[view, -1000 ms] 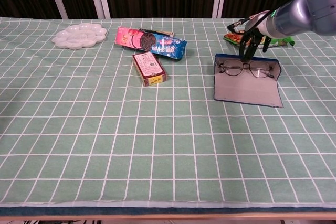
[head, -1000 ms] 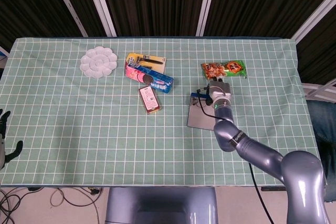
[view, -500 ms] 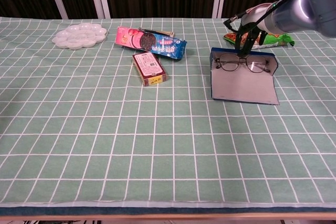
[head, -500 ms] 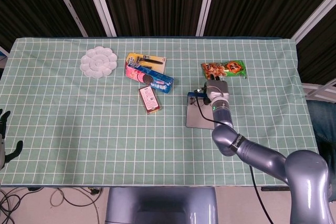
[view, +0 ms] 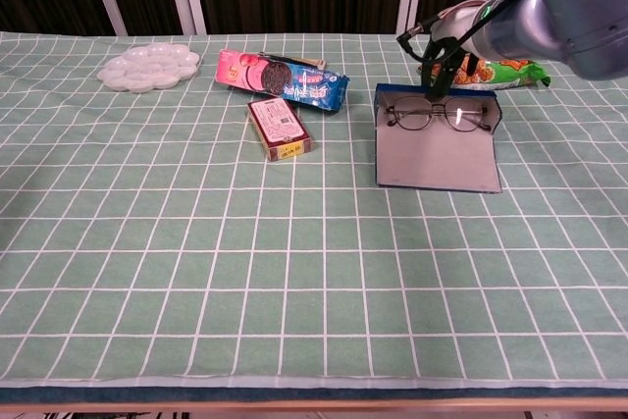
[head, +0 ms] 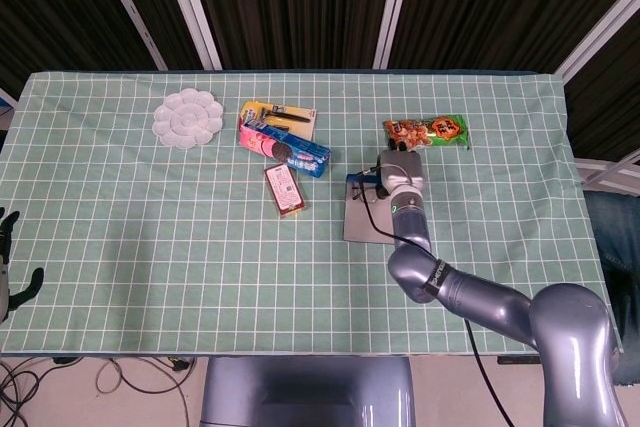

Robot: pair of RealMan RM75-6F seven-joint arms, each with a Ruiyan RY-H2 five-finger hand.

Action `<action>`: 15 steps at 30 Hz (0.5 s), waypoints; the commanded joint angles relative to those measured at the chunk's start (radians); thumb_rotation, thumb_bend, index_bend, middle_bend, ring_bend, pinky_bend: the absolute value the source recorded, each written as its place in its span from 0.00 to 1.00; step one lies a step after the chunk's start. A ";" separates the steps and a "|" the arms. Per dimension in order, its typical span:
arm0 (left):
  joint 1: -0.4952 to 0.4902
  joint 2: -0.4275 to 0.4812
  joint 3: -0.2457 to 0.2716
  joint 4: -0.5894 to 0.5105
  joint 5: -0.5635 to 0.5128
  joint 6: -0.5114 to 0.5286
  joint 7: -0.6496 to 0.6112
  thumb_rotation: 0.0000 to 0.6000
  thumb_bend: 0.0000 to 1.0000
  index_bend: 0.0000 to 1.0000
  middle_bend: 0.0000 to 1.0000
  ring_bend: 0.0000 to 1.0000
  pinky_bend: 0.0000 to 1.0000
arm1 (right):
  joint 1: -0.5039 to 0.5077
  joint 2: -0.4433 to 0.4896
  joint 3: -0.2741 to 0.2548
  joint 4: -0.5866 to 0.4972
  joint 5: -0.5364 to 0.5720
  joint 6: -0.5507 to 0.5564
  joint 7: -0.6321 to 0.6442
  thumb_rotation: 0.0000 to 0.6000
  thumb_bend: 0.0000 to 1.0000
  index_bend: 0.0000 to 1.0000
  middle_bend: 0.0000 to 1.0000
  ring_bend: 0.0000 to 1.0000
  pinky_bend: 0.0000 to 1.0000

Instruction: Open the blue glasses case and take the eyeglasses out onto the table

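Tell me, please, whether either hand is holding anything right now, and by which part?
The right hand pinches the open blue glasses case at its far edge. The left hand holds nothing.

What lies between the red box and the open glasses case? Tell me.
Only bare checked cloth between the red box and the glasses case, in the chest view.

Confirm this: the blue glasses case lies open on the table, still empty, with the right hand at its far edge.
Not empty. The chest view shows the eyeglasses lying in the open blue glasses case, up against its far wall. The rest holds: the case lies open on the table, with the right hand at its far edge.
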 commanded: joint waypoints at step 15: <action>0.000 0.000 0.001 -0.002 0.000 0.001 0.000 1.00 0.33 0.05 0.00 0.00 0.00 | 0.000 -0.004 -0.007 -0.054 -0.136 0.088 0.050 1.00 0.54 0.55 0.00 0.00 0.20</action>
